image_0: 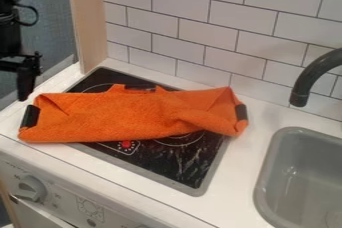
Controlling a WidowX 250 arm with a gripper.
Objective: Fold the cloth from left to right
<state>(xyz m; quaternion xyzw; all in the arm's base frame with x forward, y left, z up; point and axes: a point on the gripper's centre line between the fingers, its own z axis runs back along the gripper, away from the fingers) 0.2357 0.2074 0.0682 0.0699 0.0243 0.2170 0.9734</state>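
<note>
We judge the fold unstarted: gripper (25, 88) near cloth (127, 115), clenched or released we can't make out; next, grasp cloth's left end, carry right.

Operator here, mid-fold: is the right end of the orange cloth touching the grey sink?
Apart. The camera view shows a strip of white counter between the cloth and the rim of the sink.

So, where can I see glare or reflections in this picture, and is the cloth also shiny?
Camera view: pale, streaky reflections on the black stove top, toward its near corner; the orange cloth looks matte, with soft shading at its folds and no bright glare; only a faint sheen on the dark faucet.
</note>
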